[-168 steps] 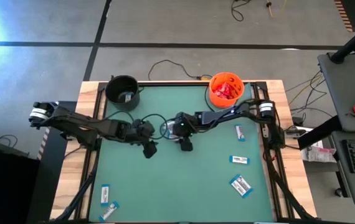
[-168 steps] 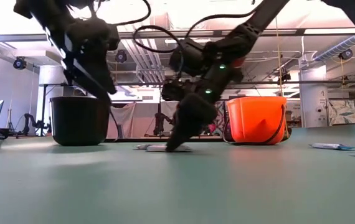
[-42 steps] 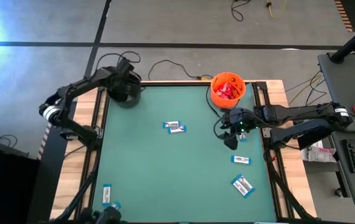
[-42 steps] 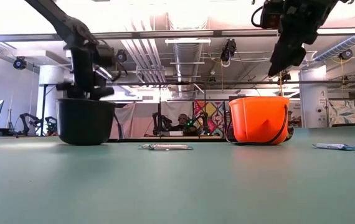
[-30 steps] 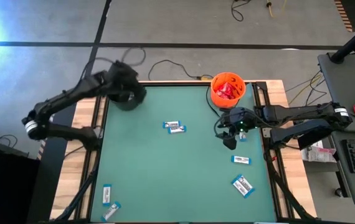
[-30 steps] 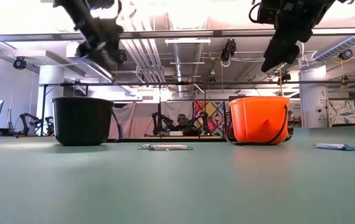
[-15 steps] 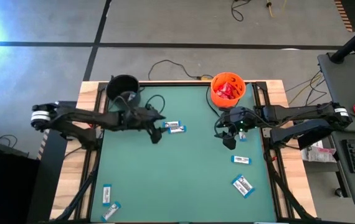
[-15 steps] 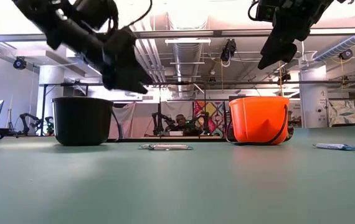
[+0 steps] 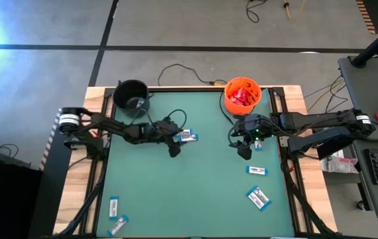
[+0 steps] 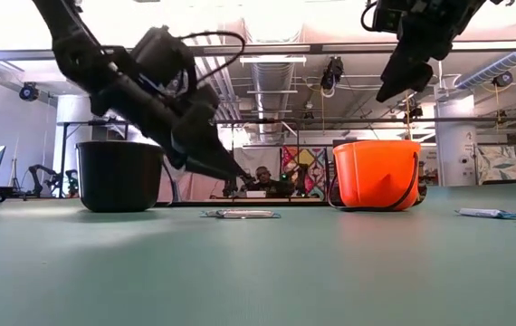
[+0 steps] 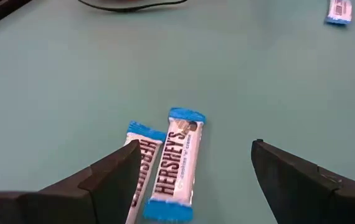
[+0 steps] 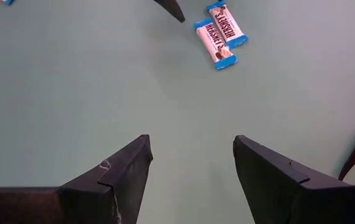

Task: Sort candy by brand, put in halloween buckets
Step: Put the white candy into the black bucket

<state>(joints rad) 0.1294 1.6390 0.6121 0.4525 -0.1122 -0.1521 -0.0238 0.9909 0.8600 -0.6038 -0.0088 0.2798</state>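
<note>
Left end effector hangs just above the green counter near the middle of the high view, and we see its two fingers spread apart, with nothing between them. Just beside it lie two white-and-blue bars, side by side and touching along their long edges; in the left wrist view the same pair sits in front of the open fingers, flat on the counter. We find the right end effector toward the right of the high view, raised off the counter below the orange bucket, its fingers likewise spread and empty. The orange bucket stands at the top edge of the counter, right of centre, with red packets inside it. The black bucket stands at the upper left corner of the counter; we cannot tell what it holds. More white-and-blue bars are scattered on the counter: one just beside the right end effector, one at the right, a larger one at the lower right, and two near the lower left corner. In the low view we see both buckets upright, the black one at the left and the orange one at the right, with the pair of bars lying between them.
</note>
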